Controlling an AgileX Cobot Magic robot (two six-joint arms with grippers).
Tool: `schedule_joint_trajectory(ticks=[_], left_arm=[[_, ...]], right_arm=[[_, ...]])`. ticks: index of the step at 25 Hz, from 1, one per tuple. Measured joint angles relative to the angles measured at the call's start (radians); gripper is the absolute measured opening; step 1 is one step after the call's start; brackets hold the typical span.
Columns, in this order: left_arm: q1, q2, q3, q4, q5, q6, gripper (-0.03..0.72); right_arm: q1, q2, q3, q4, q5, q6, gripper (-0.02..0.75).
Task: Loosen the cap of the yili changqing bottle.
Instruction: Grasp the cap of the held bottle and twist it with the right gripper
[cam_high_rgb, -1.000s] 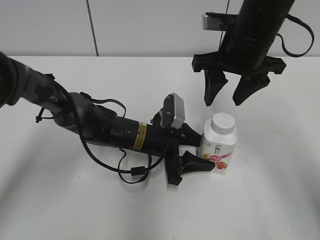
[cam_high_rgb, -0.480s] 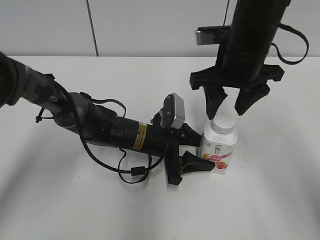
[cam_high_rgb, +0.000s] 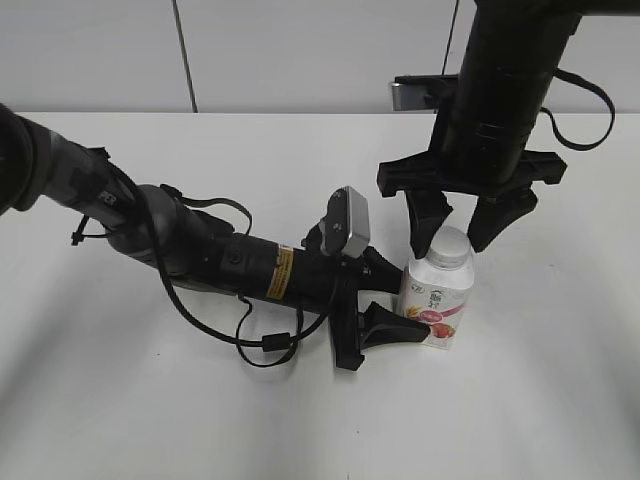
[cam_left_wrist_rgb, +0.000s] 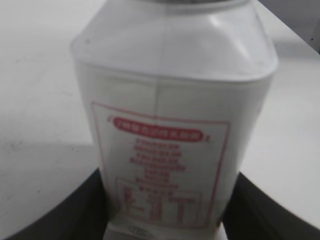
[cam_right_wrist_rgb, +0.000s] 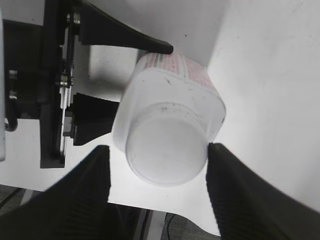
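While the left gripper (cam_high_rgb: 385, 300) clamps the squarish bottle (cam_high_rgb: 436, 298), the right gripper (cam_right_wrist_rgb: 157, 167) apparently straddles its smooth round cap (cam_right_wrist_rgb: 165, 151), spread.

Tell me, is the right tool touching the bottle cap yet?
Apart. The right wrist view shows the right tool open, with table visible between each finger and the cap.

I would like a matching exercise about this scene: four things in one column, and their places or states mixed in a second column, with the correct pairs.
Things:
1. cap
2. yili changqing bottle
3. left tool
4. right tool

Places or states:
A. open, one finger on each side of the cap
B. upright on the white table
C. lying low, holding the bottle's body
D. white, on top of the bottle

Pairs: 1-D, 2-B, 3-C, 4-A
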Motion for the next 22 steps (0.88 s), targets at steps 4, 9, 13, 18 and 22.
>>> schedule_joint_trajectory(ticks=[4,9,13,18,22], left_arm=[[0.0,0.0,0.0,0.001,-0.001,0.0,0.407],[0.0,0.0,0.0,0.001,-0.001,0.0,0.407],[0.0,0.0,0.0,0.001,-0.001,0.0,0.407],[0.0,0.0,0.0,0.001,-0.001,0.0,0.407],[0.0,0.0,0.0,0.001,-0.001,0.0,0.407]], right_arm=[[0.0,0.0,0.0,-0.007,0.001,-0.002,0.447],[0.0,0.0,0.0,-0.012,0.001,-0.002,0.43],[0.0,0.012,0.0,-0.017,0.001,-0.002,0.428],[0.0,0.016,0.001,-0.016,-0.01,-0.002,0.426],[0.0,0.016,0.001,-0.016,-0.009,-0.004,0.396]])
